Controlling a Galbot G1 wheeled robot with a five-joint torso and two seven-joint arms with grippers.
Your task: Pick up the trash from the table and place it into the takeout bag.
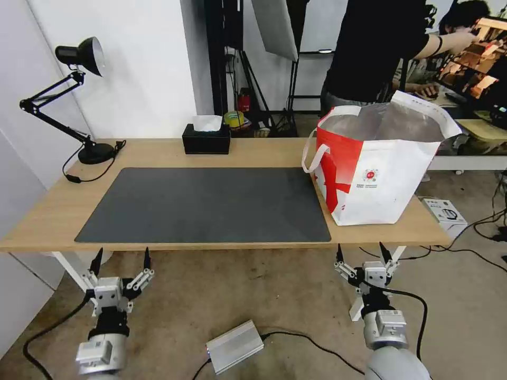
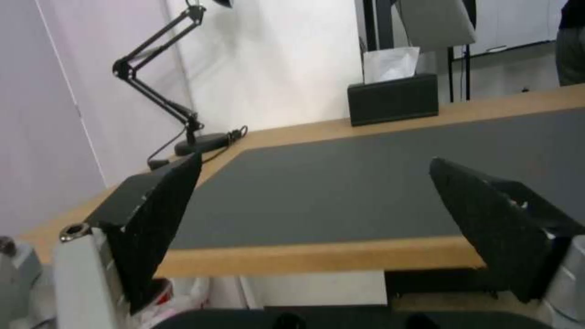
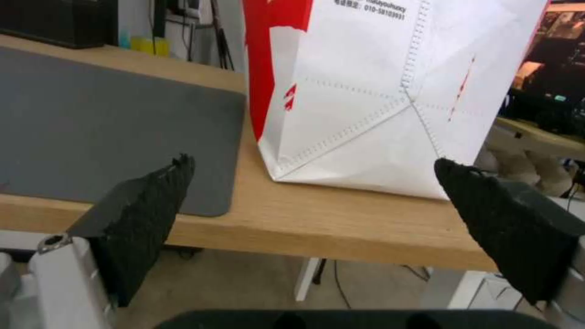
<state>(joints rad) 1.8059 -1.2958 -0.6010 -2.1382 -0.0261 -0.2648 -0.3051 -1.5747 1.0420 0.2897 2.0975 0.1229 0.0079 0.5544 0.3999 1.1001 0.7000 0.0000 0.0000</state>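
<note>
No trash is seen on the tabletop (image 1: 158, 153); probably it lies inside the takeout bag (image 1: 388, 179), beyond the spread right hand (image 1: 363, 257). The left hand (image 1: 121, 259) is spread too.

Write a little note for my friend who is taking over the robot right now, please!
Left gripper: open, holding nothing, just off the table's near edge.
Right gripper: open, holding nothing, just off the near edge in front of the takeout bag.
The bag stands open on the table's right end, beside the dark mat.
No trash is visible on the table.
Done or left: the bag's contents are hidden, so check inside.
</note>
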